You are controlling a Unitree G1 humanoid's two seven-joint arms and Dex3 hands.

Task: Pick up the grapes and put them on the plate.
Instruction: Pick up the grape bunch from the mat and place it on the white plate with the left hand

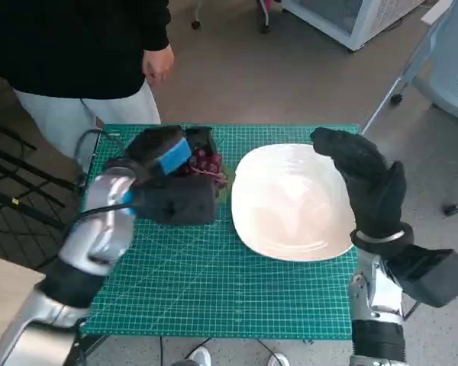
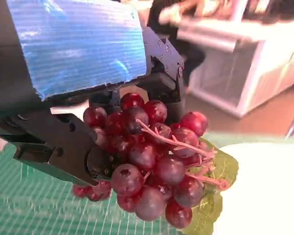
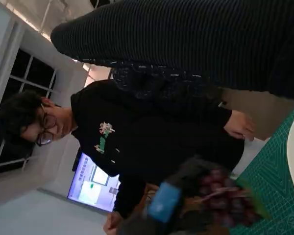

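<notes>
A: Which step is in hand?

B: The carry, I'd judge. The left hand point(image 1: 172, 171), black with blue tape over its back, holds the bunch of dark red grapes with pale stems and a green leaf point(image 2: 154, 164). In the left wrist view its black fingers point(image 2: 63, 147) are closed around the bunch from both sides. The grapes seem lifted off the green gridded cutting mat point(image 1: 214, 282), though I cannot be sure they hang quite free.

A: And where are they relative to the target?

B: Just beside the near rim of the white rounded plate point(image 1: 290, 202), not yet over it. The head view shows them at the plate's left edge.

A: So the next move?

B: Bring the bunch sideways over the plate's middle, lower it, then let the fingers part. The leaf and loose stems hang below, so it should clear the rim.

A: The other hand?

B: The right hand in its black knitted glove point(image 1: 370, 183) is raised at the plate's far side, holding nothing. Its fingers look loosely extended, not curled in.

A: Any writing?

B: A person in a black top point(image 3: 152, 142) has a small chest emblem, too blurred to read. A lit screen point(image 3: 93, 188) behind shows nothing legible.
</notes>
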